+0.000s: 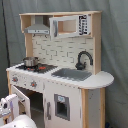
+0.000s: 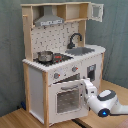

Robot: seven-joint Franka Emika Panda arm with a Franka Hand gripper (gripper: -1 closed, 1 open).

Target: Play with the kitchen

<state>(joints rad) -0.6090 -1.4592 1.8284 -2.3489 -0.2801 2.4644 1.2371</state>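
Kitchen (image 1: 60,75) fills the middle of both exterior views, standing on a wooden floor (image 2: 15,119) before a grey curtain (image 1: 115,45). It is white panel with light wood edging. On its counter a small metal pot (image 2: 45,56) sits on the red-ringed hob (image 2: 59,58), at the second exterior view's left; the grey sink (image 2: 82,51) lies beside it with the black faucet (image 2: 75,39) arching at its back. A tiled panel rises behind the counter. Above it, a grey hood (image 2: 49,19) hangs over the hob side, and a cupboard with a windowed door (image 1: 70,26) sits next to it; in the second exterior view that door stands swung out. Two knobs (image 2: 65,72) show on the front strip under the hob.

The oven door (image 2: 65,97) below is windowed and stands partly ajar; in the first exterior view it angles outward at the lower left. The gripper (image 2: 89,89) is right at the door's upper edge, at the second exterior view's right, seemingly touching it. Whether its claw is apart or closed on the edge cannot be told. The white arm (image 2: 107,102) runs off to the lower right, a blue light on its joint.
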